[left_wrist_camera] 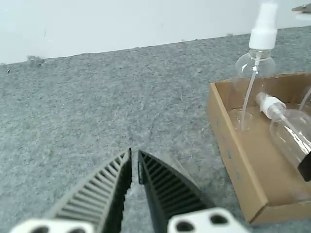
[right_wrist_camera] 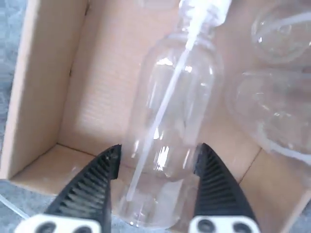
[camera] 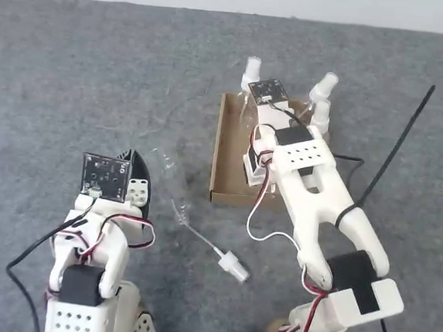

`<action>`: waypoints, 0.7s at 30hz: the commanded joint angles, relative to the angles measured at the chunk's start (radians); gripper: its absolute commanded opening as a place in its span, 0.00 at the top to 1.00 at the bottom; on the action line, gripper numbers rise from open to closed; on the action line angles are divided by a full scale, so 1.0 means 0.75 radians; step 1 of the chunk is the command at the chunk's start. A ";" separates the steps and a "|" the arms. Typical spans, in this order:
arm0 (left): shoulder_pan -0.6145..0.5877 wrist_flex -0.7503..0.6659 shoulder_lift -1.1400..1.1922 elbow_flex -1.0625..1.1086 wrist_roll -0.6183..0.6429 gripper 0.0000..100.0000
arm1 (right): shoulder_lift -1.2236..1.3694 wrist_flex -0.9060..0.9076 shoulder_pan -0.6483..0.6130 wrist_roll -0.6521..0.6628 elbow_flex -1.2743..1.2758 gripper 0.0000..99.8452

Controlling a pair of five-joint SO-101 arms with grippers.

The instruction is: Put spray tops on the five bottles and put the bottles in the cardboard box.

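1. Risk: the right gripper [right_wrist_camera: 159, 147] is clamped on a clear plastic bottle with a white spray top [right_wrist_camera: 167, 107] whose base looks to hang over the near wall of the brown cardboard box [right_wrist_camera: 46, 87]. Letting go here could leave it tipping on the wall or rolling out
2. Risk: pushing deeper could knock the other clear capped bottles [right_wrist_camera: 282, 73] just beside it
3. Position: the bottle lies lengthwise between the jaws, held near its base, with its spray top pointing into the box
4. The left gripper [left_wrist_camera: 134, 151] has its jaws nearly together and holds nothing, raised over the grey felt table [camera: 75, 68]
5. Still to do: an uncapped clear bottle [camera: 167, 178] lies near the left gripper, with a loose white spray top with its thin tube [camera: 234, 265] between the arms
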 commanded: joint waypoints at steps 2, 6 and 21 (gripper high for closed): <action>-0.008 -0.033 -0.018 -0.007 -0.008 0.99 | -0.081 0.075 0.007 0.006 -0.084 0.94; -0.008 -0.035 -0.018 -0.007 -0.008 0.99 | -0.187 0.140 0.036 0.006 -0.100 0.94; -0.008 -0.035 -0.018 -0.007 -0.008 0.99 | -0.425 0.302 0.058 0.014 -0.098 0.94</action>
